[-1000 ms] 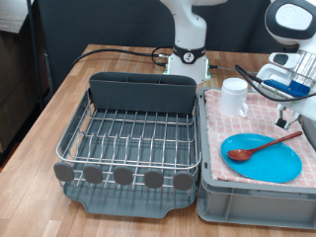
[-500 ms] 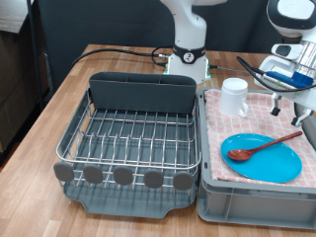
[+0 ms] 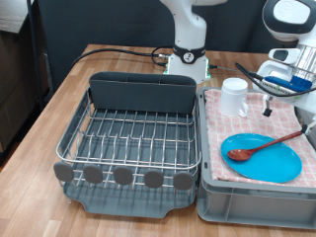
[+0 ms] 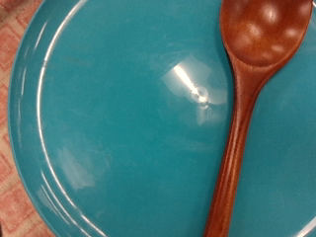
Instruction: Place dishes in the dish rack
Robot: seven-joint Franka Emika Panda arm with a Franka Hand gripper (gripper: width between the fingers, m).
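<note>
The bright-blue plate [image 3: 265, 157] lies in the grey crate on pink checkered cloth, with the reddish-brown wooden spoon [image 3: 262, 147] across it, bowl towards the exterior view's left. The white mug [image 3: 234, 96] stands upside down in the crate's far corner. The dish rack [image 3: 128, 138], a silver wire grid in a dark grey tray, holds no dishes. My gripper [image 3: 286, 111] hangs above the crate's right side, over the spoon's handle end, its fingers apart and nothing between them. The wrist view is filled by the plate [image 4: 109, 128] and the spoon [image 4: 247, 89]; no fingers show there.
The grey crate [image 3: 252, 197] stands right of the rack on a wooden table [image 3: 59, 109]. The rack's tall grey caddy [image 3: 143, 94] runs along its far side, round grey knobs [image 3: 122, 176] along its near edge. The robot base [image 3: 188, 59] and black cables sit behind.
My gripper has risen slightly above the crate's right side. The plate, spoon and mug have not moved.
</note>
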